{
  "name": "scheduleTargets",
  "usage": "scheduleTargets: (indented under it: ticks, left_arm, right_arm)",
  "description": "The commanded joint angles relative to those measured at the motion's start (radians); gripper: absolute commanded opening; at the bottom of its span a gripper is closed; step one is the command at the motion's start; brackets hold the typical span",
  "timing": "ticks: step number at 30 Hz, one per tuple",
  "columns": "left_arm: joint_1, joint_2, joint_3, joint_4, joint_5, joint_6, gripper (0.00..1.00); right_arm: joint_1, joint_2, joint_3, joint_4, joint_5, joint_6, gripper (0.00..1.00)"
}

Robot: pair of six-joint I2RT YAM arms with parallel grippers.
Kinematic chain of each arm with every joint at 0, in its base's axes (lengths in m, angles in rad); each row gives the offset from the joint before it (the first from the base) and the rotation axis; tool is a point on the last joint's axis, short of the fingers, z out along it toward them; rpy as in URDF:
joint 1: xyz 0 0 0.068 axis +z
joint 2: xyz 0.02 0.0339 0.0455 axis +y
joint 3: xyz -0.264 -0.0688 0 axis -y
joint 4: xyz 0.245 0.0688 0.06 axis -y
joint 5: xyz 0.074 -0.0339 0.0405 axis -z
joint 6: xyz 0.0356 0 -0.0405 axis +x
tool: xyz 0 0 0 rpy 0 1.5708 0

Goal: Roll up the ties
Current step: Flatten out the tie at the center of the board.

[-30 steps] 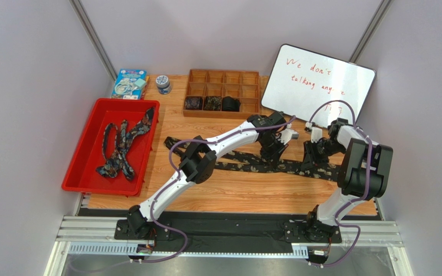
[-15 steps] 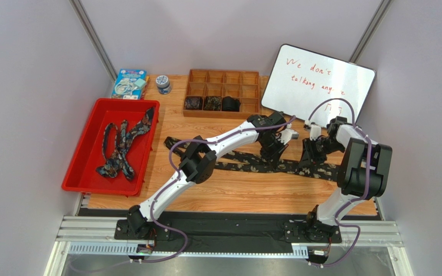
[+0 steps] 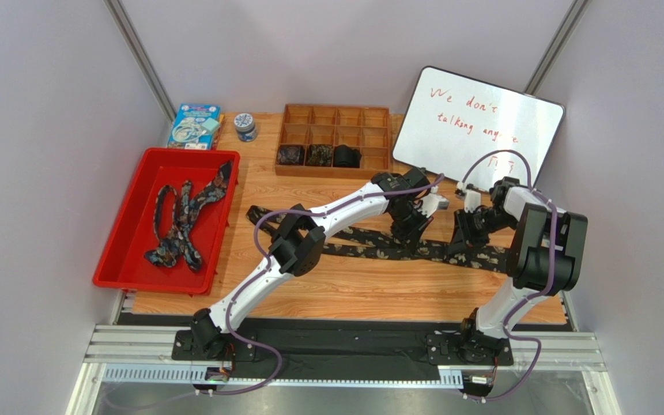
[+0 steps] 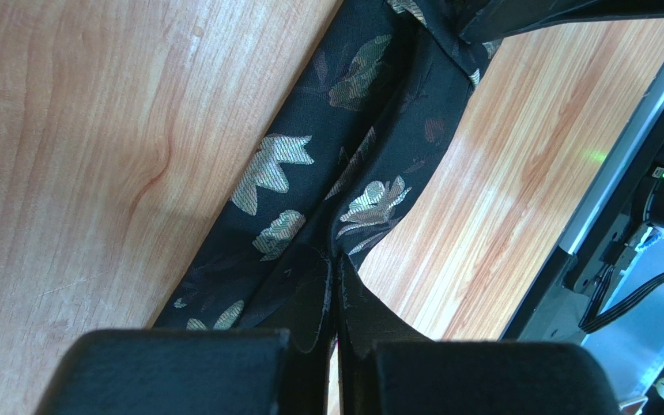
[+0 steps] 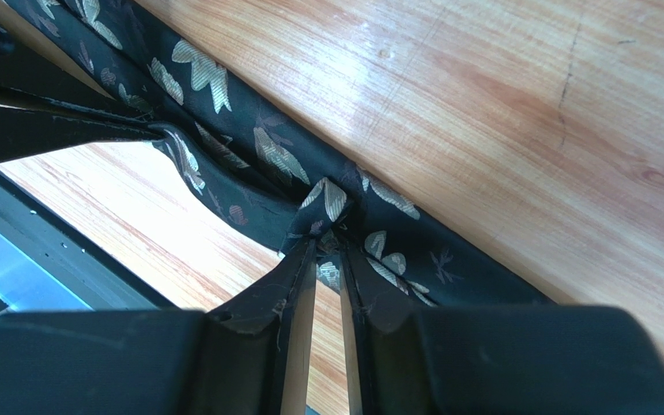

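- Since a second ago the right gripper [image 3: 464,239] has slid a little left along the strip. The left gripper [image 3: 410,226] has hardly moved.
- The long tie [image 3: 370,252] lies flat across the middle of the wooden table [image 3: 344,290], running left to right, with both grippers down on its right half.
- Left gripper [image 4: 334,290]: clenched, with a raised fold of the long tie [image 4: 344,173] pinched between the fingertips.
- Right gripper [image 5: 327,252]: also clamped on the long tie [image 5: 266,147]. The fabric is bunched into a small pleat at the fingertips.
- The two grippers sit near each other, and the tie stretch between them is lifted slightly off the wood.
- Loose ties [image 3: 180,220] lie tangled in the red tray [image 3: 158,156] at the left.
- Three rolled ties [image 3: 319,156] sit in the near row of the wooden organizer [image 3: 335,115] at the far side.
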Motion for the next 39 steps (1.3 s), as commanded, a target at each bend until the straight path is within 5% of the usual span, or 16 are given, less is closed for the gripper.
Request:
scheduleTargets:
  ticks: [1,39]
  left_arm:
    - [-0.008,0.019,0.013,-0.015,0.002,-0.006,0.0]
    - [-0.009,0.015,0.007,-0.002,-0.001,-0.014,0.0]
  right_arm:
    - [-0.031,-0.022,0.053,-0.026,0.004,-0.014,0.22]
    - [0.015,0.029,0.013,-0.014,-0.018,0.003,0.25]
